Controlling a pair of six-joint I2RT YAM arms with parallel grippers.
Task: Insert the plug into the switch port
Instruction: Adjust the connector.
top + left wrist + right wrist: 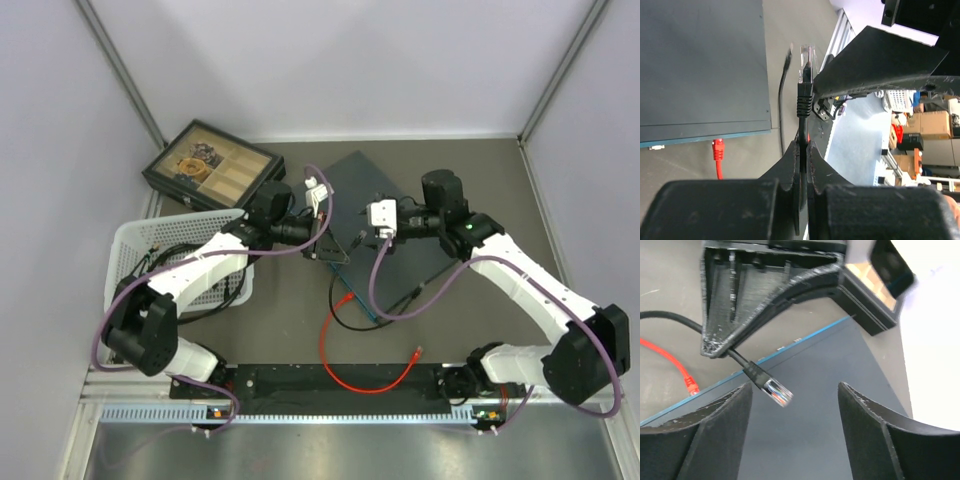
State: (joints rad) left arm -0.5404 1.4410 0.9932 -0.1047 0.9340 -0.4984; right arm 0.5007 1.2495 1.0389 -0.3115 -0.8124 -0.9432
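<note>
Well, from above, your left arm (200, 262) and right arm (515, 272) meet over the near-left part of the switch (355, 185). It lies flat on the counter (290, 330) with its teal edge turned toward the bases, which I judge keeps the socket row within reach of both arms. A black cable (352, 323) and a red cable (362, 386) trail loosely over the counter, and that slack should let a cable end be steered freely.

From the left wrist, your left fingers (790, 162) are pinched shut on the black cable just behind the boot, so the clear plug (807, 60) sticks out bare ahead of them. It is held in the air off the teal edge, in no socket. A red connector (717, 149) lies right at that edge; it looks seated in a port there.

From the right wrist, your right fingers (705, 430) stand apart, one on either side of the plug and touching nothing. The plug sits between them, above the switch's top. My reading is a handover: a grip on the cable alone lets the plug wobble, so the right fingers look placed to take its body — a firmer hold for lining it up with a port. The insertion is not yet done
</note>
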